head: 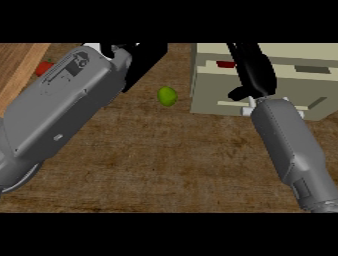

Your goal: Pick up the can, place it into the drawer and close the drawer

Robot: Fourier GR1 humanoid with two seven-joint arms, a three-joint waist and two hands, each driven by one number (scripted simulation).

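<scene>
on the dark brown wood-grain counter [172, 160], toward the far right, sits a pale cream boxy drawer unit [305, 80] with a raised handle strip along its near face. inside its top, at the far left of the unit, a small red shape [224, 64] shows, partly hidden by the right hand; it may be the can, but i cannot tell for sure.

the right hand [252, 70], black and slender, reaches over the drawer unit from the near side, its grey forearm [294, 150] running from the lower right edge up to the unit's front. its fingers lie long and fairly straight, pointing far, with the thumb hooked near the unit's front edge; nothing is seen held in them.

the left hand [139, 62] is mostly hidden behind its broad grey forearm [61, 110], which fills the left side; only black parts show at the far edge, and i cannot tell how the fingers stand.

between the two arms, a small green oval fruit [167, 96] rests on the counter, just left of the drawer unit and apart from it. at the far left, a bit of something red [45, 68] peeks out beside the left forearm, on a lighter wooden strip [9, 70].
</scene>
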